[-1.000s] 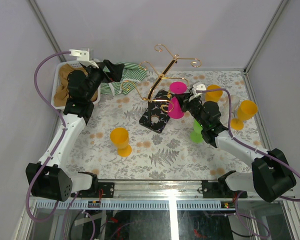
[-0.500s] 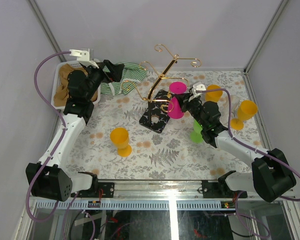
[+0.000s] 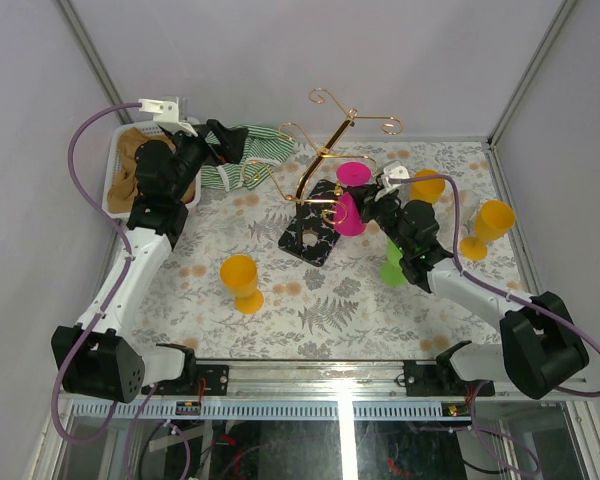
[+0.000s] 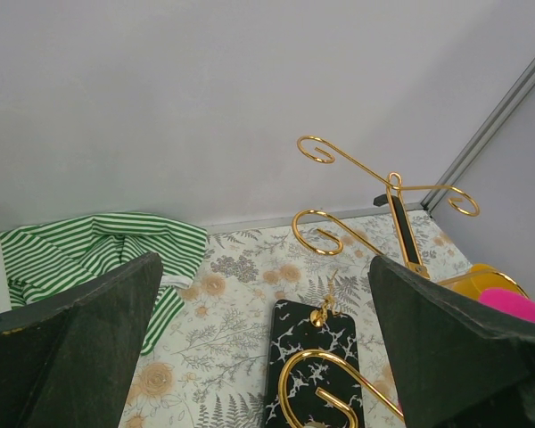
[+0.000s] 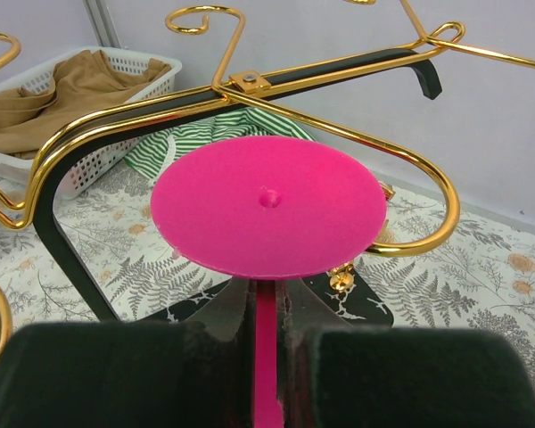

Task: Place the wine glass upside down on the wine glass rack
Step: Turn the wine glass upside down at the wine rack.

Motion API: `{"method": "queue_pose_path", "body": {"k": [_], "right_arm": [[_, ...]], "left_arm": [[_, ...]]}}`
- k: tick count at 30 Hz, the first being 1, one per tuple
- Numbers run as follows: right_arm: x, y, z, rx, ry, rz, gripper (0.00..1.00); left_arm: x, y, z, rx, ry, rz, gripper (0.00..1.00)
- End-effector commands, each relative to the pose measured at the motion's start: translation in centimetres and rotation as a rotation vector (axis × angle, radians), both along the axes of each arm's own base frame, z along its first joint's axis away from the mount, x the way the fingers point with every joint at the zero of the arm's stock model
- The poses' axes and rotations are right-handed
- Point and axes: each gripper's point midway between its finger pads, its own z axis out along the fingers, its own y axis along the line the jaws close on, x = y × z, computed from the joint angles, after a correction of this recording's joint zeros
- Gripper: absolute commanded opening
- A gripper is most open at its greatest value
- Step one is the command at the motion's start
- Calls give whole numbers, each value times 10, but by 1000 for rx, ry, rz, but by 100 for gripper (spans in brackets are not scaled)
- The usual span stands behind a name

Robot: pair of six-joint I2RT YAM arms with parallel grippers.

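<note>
A pink wine glass (image 5: pixel 267 205) hangs upside down, round foot up, with my right gripper (image 5: pixel 266 312) shut on its thin stem. In the top view the glass (image 3: pixel 349 213) is right beside the gold post of the wine glass rack (image 3: pixel 315 170), over the rack's black speckled base (image 3: pixel 310 240). The foot sits close under a curled gold arm (image 5: pixel 401 152) of the rack. My left gripper (image 4: pixel 267 348) is open and empty, well to the left over the striped cloth, facing the rack (image 4: pixel 392 183).
An orange glass (image 3: pixel 242 280) stands front left of the rack. Two more orange glasses (image 3: pixel 426 185) (image 3: pixel 490 222) and a green one (image 3: pixel 393 266) crowd the right arm. A white basket (image 3: pixel 120 190) with brown cloth and a green striped cloth (image 3: pixel 248 150) lie at back left.
My right gripper has edged the pink glass slightly left toward the rack post. The left arm has not moved.
</note>
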Motion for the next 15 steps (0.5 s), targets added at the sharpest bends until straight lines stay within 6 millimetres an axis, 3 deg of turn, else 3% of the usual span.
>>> {"method": "queue_pose_path", "body": {"k": [1,15], "right_arm": [[6,8,39,55,-90,3,0],[32,11,42,73,-112,-59,0]], "left_arm": [[-4,6,20,4,-68,26,100],[-3,5,20,23,-74,24,100]]}}
